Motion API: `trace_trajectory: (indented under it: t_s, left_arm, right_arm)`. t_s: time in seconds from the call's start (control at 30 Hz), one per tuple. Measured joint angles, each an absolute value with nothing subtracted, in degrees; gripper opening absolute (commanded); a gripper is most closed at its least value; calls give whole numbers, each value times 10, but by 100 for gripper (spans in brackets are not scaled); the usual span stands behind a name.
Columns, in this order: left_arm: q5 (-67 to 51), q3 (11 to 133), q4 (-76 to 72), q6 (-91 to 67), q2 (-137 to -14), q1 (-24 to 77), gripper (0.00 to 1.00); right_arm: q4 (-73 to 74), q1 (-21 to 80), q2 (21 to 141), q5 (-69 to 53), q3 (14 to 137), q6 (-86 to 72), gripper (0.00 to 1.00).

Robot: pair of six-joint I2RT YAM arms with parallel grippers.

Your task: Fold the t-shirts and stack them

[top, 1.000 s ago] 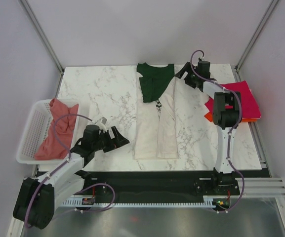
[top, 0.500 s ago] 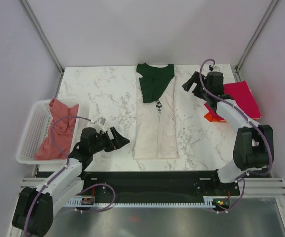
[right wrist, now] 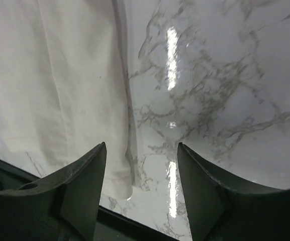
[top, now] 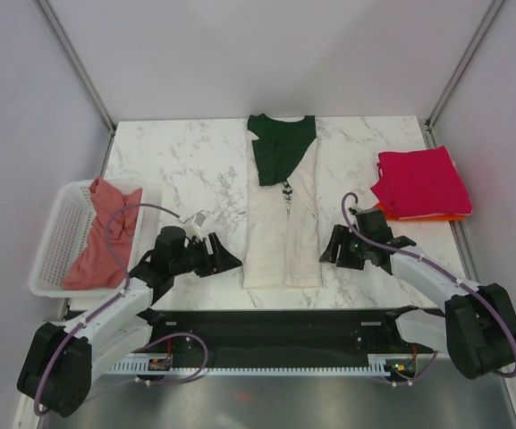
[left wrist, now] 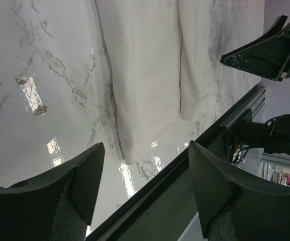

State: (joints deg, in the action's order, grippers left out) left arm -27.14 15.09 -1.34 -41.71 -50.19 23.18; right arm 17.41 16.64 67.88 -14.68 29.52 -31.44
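The cream t-shirt (top: 282, 234) lies folded into a long strip mid-table, its dark green collar and sleeves (top: 280, 147) at the far end. My left gripper (top: 228, 260) is open just left of the strip's near left corner. My right gripper (top: 328, 249) is open just right of the near right corner. The left wrist view shows the cream hem (left wrist: 145, 75) ahead of my left gripper (left wrist: 145, 168), with nothing between the fingers (left wrist: 59, 193). In the right wrist view the cream edge (right wrist: 69, 85) lies beside my right gripper (right wrist: 140, 168). Magenta (top: 420, 180) and orange (top: 421, 215) t-shirts are stacked at the right.
A white lattice basket (top: 48, 259) at the left edge holds a salmon-pink t-shirt (top: 105, 234). The table's black front rail (top: 275, 317) runs just on the near side of both grippers. Metal frame posts stand at the far corners.
My right arm swung from the far right, near the magenta stack, down to the cream shirt's near right corner. My left gripper edged right toward the near left corner. Both jaws narrowed a little.
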Motion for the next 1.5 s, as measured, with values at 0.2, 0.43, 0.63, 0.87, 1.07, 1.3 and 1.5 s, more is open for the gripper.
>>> trace_trajectory:
  t_s: [0.2,0.43,0.63,0.87,1.07,1.3,1.5]
  left_arm:
    - [-269,170,-6,-426,-575,272,51]
    - [-256,192,2,-430,-639,307,52]
    - [-251,205,2,-435,-661,318,52]
    - [-242,208,4,-439,-676,323,69]
    - [-241,209,3,-441,-683,324,56]
    - [-241,211,0,-441,-703,327,54]
    - [-241,218,-3,-441,-724,328,38]
  right_arm:
    - [167,193,657,-188,255,-344,59]
    - [145,214,656,-218,236,-368,51]
    - [126,236,669,-228,228,-382,35]
    - [99,262,701,-229,227,-393,4]
    - [93,276,707,-226,227,-398,0]
    - [92,280,707,-224,227,-398,0]
    - [92,280,707,-224,227,-398,0]
